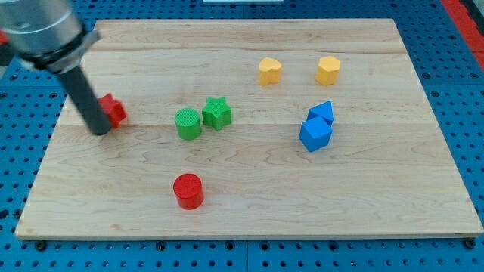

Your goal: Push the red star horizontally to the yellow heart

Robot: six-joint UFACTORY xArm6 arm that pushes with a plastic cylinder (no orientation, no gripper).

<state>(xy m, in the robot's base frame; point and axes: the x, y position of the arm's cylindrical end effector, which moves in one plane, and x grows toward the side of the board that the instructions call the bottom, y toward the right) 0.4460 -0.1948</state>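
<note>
The wooden board (pixel 249 204) fills most of the view, a pale plank top resting on a blue pegboard table (pixel 15 151) whose holes show round its edges. The dark rod comes down from the view's top left, its grey upper housing blurred and cut off by the frame; the tip (pixel 100 130) rests on the board at the left side, pressed right against the red star (pixel 113 110), holding nothing, merely touching it from the view's left. The star is a small, bright red piece with ridged sides, and the rod covers its left part, so only a few points show. The yellow heart (pixel 270 71) lies well apart, toward the view's upper right, with a second yellow block (pixel 328 69) near it on the right, whose shape is hard to make out. Two blue blocks (pixel 316 134) (pixel 321 113) touch each other at the right. Near the middle a green cylinder (pixel 187 124) stands just beside a green star (pixel 217 113). A red cylinder (pixel 187 190) stands alone toward the bottom.
</note>
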